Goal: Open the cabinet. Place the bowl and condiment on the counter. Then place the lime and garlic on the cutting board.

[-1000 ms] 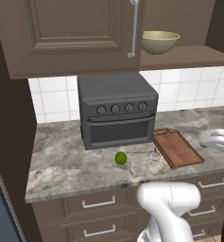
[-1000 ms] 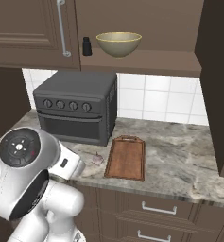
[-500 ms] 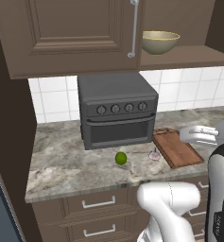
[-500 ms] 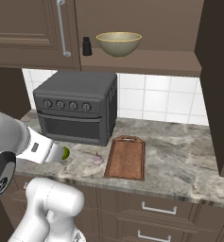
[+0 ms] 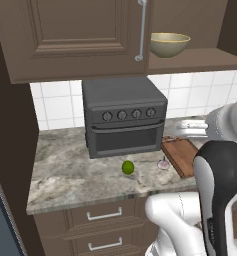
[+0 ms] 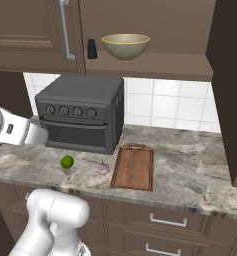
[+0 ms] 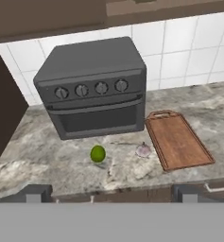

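Note:
The cabinet's [image 5: 80, 35] left door is closed, and its right compartment [image 6: 155, 20] stands open. On that shelf sit the bowl [image 6: 125, 46] [image 5: 170, 44] and, to its left, the dark condiment [image 6: 92, 49]. Down on the counter [image 6: 190, 165] lie the lime [image 7: 98, 153] [image 6: 67, 161] and the garlic [image 7: 143, 150] [image 6: 104, 168], both left of the cutting board [image 7: 179, 139] [image 6: 134, 166], which is bare. My gripper [image 7: 111, 194] is open and holds nothing. It hangs in front of the counter edge, back from the lime and garlic.
A dark grey toaster oven [image 6: 80, 112] stands on the counter behind the lime, under the closed door. The opened cabinet door [image 6: 230, 90] juts out at the right. Drawers [image 6: 165, 220] with short handles run below the counter. My white arm [image 5: 220, 180] fills the lower right of the left base view.
My arm has swung up and outward, rising across the right of the left base view and the left of the right base view. The lime, garlic, bowl and condiment have not moved.

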